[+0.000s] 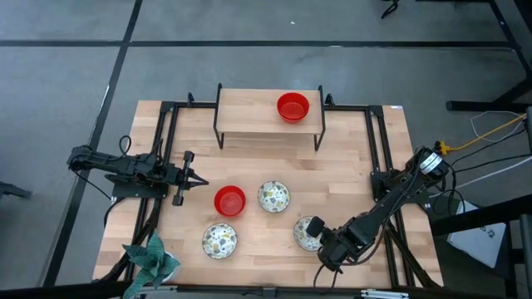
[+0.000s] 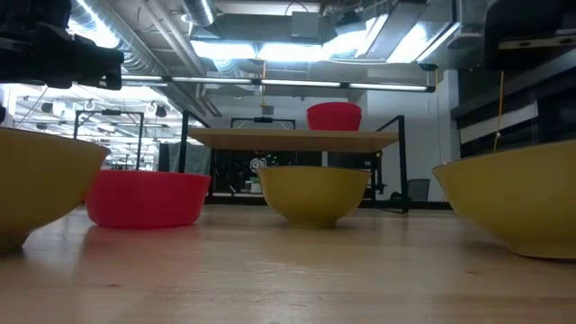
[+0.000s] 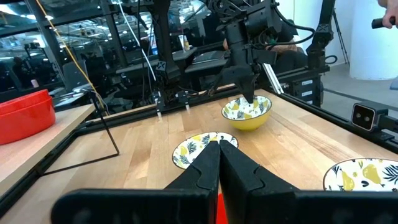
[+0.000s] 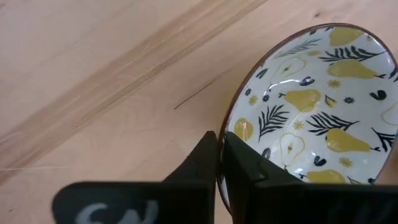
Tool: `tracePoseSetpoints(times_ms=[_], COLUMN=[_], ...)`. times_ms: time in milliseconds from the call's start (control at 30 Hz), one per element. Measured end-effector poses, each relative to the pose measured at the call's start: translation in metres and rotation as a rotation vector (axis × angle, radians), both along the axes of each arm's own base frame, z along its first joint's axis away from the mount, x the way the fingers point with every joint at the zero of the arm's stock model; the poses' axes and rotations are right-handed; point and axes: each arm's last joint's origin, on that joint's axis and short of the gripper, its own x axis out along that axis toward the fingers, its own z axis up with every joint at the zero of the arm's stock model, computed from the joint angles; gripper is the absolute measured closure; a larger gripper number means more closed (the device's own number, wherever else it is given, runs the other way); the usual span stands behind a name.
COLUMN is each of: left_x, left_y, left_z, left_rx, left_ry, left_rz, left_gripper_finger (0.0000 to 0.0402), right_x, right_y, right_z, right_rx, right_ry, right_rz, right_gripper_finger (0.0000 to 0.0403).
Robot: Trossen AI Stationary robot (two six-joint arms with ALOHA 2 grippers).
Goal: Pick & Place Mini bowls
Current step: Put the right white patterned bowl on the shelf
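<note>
R gripper (image 4: pixel 219 163) is clamping the rim of the near pear bowl (image 1: pixel 306 232); L gripper (image 1: pixel 198 178) is waiting shut. Grasp step; next needs lifting w/o tipping, probably toward the shelf (image 1: pixel 249 112).

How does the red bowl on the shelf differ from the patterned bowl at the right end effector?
The red bowl on the shelf is plain red inside; the patterned bowl is white with pears and leaves. The red one sits raised on the wooden shelf, the patterned one on the table. The red one is untouched; the right end effector is shut on the patterned one's rim. Both are small, round, upright.
</note>
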Motion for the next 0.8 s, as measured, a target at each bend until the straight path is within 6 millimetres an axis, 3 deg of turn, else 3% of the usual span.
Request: tracePoseSetpoints(times_ms=[333,800], left_x=[0.0,0.0], left_y=[0.0,0.0], left_z=[0.0,0.0], left_rx=[0.0,0.0], left_ry=[0.0,0.0], left_rz=[0.0,0.0], left_gripper_finger=[0.0398,0.0398], right_x=[0.002,0.025], right_y=[0.0,-0.002], right_z=[0.003,0.045], right_rx=[-0.039,-0.06], right_ry=[-0.032,-0.118], right_rz=[-0.013,0.005], right_gripper_finger=[0.0391,0.0394])
